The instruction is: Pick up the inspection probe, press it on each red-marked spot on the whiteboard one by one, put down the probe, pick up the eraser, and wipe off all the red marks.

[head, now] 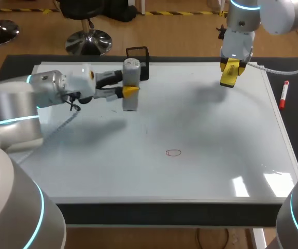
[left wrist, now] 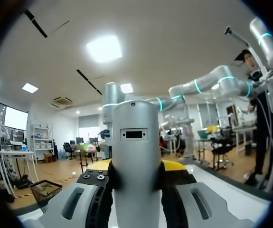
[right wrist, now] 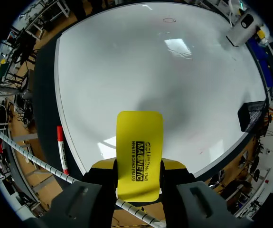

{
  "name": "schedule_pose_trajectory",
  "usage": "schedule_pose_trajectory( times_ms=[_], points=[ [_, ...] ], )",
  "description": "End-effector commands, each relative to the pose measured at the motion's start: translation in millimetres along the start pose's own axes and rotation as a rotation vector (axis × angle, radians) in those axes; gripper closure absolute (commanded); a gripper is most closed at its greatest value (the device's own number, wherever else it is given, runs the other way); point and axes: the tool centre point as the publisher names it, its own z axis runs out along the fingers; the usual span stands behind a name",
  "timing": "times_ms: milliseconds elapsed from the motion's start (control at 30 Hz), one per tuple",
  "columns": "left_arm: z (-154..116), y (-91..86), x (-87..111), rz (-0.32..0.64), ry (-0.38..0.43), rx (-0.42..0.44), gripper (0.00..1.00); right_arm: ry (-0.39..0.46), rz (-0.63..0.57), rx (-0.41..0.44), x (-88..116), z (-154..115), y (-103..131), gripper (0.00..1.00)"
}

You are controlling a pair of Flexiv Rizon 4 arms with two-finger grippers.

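Observation:
A grey inspection probe (head: 131, 83) is held upright in the air above the far left of the whiteboard (head: 216, 129), with my left gripper (head: 130, 91) shut on it from the side. In the left wrist view the probe (left wrist: 135, 152) fills the gap between the yellow-tipped fingers (left wrist: 176, 166). My right gripper (head: 230, 68) hangs over the board's far right, shut on a yellow eraser (head: 229, 75); the eraser (right wrist: 139, 152) sticks out ahead of its fingers. One small red ring (head: 173, 152) is drawn near the board's middle front, and this red ring (right wrist: 169, 20) also shows in the right wrist view.
A red marker (head: 283, 95) lies on the dark mat just off the board's right edge. A black holder (head: 138, 56) stands at the far edge, behind the probe. The whiteboard's frame runs all round.

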Motion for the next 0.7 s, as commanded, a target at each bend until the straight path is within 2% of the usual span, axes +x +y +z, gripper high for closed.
schedule_pose_trajectory(
  times_ms=[33, 133, 433, 700],
  points=[
    [-16.0, -3.7, -11.4, 0.0, -0.033, 0.012, 1.0, 0.004, -0.002, 0.001, 0.3, -1.3, -0.5, 1.0],
    [-28.9, -4.2, -25.0, -0.016, -0.059, 0.048, 1.0, 0.004, -0.002, 0.001, 0.3, -1.3, -0.5, 1.0],
    [-67.2, 0.2, -58.3, -0.039, -0.15, 0.062, 1.0, 0.004, -0.002, 0.001, 0.3, -1.3, -0.5, 1.0],
    [-82.2, 11.9, -81.7, -0.073, -0.192, 0.061, 1.0, 0.004, -0.002, 0.001, 0.3, -1.3, -0.5, 1.0]
  ],
)
